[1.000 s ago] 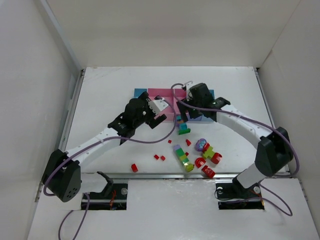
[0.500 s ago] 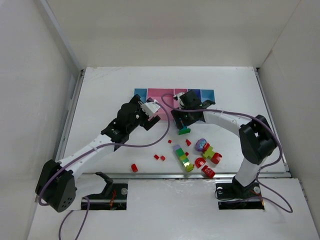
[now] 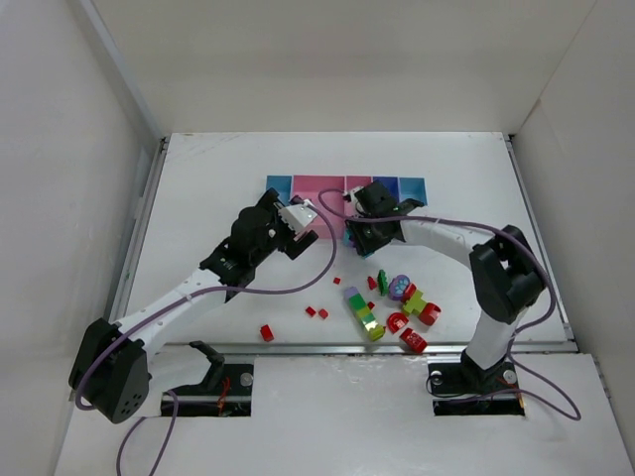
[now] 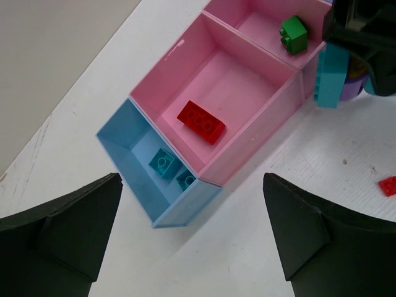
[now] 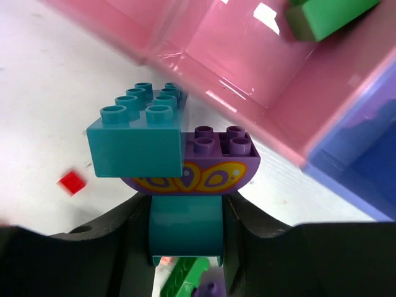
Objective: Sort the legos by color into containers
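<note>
My right gripper (image 5: 185, 210) is shut on a stacked lego cluster: its fingers clamp a teal brick (image 5: 185, 226) that carries a purple butterfly brick (image 5: 207, 173) and another teal brick (image 5: 136, 148). It hovers just in front of the containers (image 3: 308, 185), low over the table. My left gripper (image 4: 192, 241) is open and holds nothing, above the table before the light blue bin (image 4: 185, 204). That bin holds two teal bricks (image 4: 162, 164). The wide pink bin holds a red brick (image 4: 201, 122), and the smaller pink bin a green brick (image 4: 293, 34).
Loose legos lie in front of the bins: a green piece (image 3: 382, 281), a purple round one (image 3: 400, 288), a multicolour stack (image 3: 363, 312), a red and yellow-green cluster (image 3: 417, 302), small red bricks (image 3: 266, 332) (image 3: 316, 312). The table's front rail (image 3: 347, 347) runs below them.
The right gripper has closed on the teal and purple cluster. A green piece that lay under it now lies further toward the loose pile. The left arm drew back earlier, then held still.
</note>
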Robot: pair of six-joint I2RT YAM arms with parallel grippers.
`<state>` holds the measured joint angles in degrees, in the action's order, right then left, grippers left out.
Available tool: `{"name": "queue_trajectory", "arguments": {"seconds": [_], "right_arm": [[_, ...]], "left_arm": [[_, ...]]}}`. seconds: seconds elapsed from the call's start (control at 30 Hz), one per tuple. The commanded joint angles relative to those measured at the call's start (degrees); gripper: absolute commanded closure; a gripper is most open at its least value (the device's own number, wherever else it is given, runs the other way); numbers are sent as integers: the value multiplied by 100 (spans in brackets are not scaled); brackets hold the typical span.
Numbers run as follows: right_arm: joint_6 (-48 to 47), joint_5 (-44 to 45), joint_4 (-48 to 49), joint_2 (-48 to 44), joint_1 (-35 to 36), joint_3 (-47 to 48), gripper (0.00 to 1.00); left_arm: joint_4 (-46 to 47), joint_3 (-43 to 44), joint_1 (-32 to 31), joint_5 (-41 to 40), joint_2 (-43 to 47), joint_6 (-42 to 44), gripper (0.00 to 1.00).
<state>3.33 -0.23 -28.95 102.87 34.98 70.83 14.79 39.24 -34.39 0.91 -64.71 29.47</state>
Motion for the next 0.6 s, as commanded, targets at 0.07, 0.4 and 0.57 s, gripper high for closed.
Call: {"name": "queue_trajectory", "arguments": {"seconds": [0.07,0.4,0.57], "right_arm": [[-665,-530,91,-995,61,72,99],[-1704,-1164,-427,-1321,368,669,100],[-1986,-1216,-480,-1559,510,669,100]], "left_arm": [[227,-22,11,462,143,189,8],[297,382,380,2658,-190,1427,9],[-378,1022,915,4273,-595,2166,11]]}}
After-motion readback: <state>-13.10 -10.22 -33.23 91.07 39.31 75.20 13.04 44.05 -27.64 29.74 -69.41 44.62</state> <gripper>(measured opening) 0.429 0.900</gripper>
